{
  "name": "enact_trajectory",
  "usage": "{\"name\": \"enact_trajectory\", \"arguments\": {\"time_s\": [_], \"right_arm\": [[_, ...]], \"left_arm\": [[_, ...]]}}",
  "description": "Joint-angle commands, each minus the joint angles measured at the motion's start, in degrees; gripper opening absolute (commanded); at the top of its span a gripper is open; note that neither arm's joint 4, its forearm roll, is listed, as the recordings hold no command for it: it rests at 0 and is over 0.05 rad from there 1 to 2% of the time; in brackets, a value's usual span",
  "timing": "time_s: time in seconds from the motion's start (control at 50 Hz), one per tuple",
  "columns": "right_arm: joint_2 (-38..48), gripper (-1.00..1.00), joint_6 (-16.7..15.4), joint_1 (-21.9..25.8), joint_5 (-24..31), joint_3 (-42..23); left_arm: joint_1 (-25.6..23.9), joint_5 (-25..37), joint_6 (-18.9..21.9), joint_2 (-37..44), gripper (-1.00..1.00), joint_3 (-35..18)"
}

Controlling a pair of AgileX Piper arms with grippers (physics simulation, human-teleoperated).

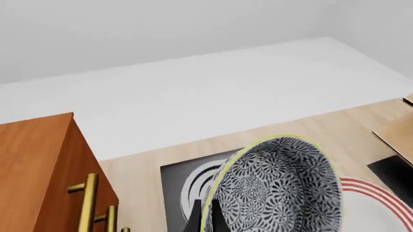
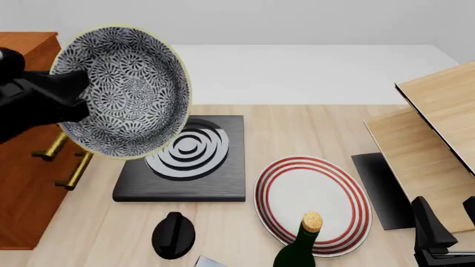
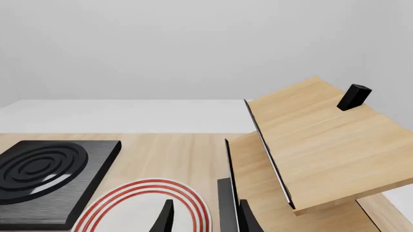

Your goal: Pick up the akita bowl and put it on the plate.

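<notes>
The akita bowl (image 2: 122,92), black-and-white floral with a pale rim, hangs tilted on its side high above the stove, its inside facing the front camera. My left gripper (image 2: 74,92) is shut on its left rim. In the left wrist view the akita bowl (image 1: 277,188) fills the lower middle, with one dark finger (image 1: 193,217) against its rim. The plate (image 2: 313,203), white with red rings, lies flat on the table to the bowl's lower right and apart from it; the plate (image 3: 152,205) also shows in the right wrist view. My right gripper (image 2: 445,233) stands open at the table's front right corner.
A black stove (image 2: 182,161) with a ringed burner sits under the bowl. A black knob (image 2: 173,233) lies in front of it. A green bottle (image 2: 301,245) stands at the plate's near edge. A wooden cabinet (image 2: 30,183) is at left and a wooden rack (image 2: 430,144) at right.
</notes>
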Motion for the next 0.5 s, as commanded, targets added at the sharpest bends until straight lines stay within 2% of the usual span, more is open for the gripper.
{"name": "enact_trajectory", "arguments": {"time_s": [0.02,0.1,0.12,0.22,0.46,0.5], "right_arm": [[0.0,1.0,0.0,0.0,0.0,0.0],[0.0,1.0,0.0,0.0,0.0,0.0],[0.0,1.0,0.0,0.0,0.0,0.0],[0.0,1.0,0.0,0.0,0.0,0.0],[0.0,1.0,0.0,0.0,0.0,0.0],[0.0,1.0,0.0,0.0,0.0,0.0]], "left_arm": [[-4.8,-11.1,-7.0,5.2,-1.0,4.3],[-5.5,-13.8,-7.9,7.1,-1.0,5.3],[-7.0,-13.6,-7.9,7.2,-1.0,5.5],[-7.4,-15.6,-9.2,9.2,-1.0,5.5],[-12.1,-18.9,-11.8,12.9,-1.0,6.1],[-12.9,-19.3,-13.8,13.2,-1.0,6.2]]}}
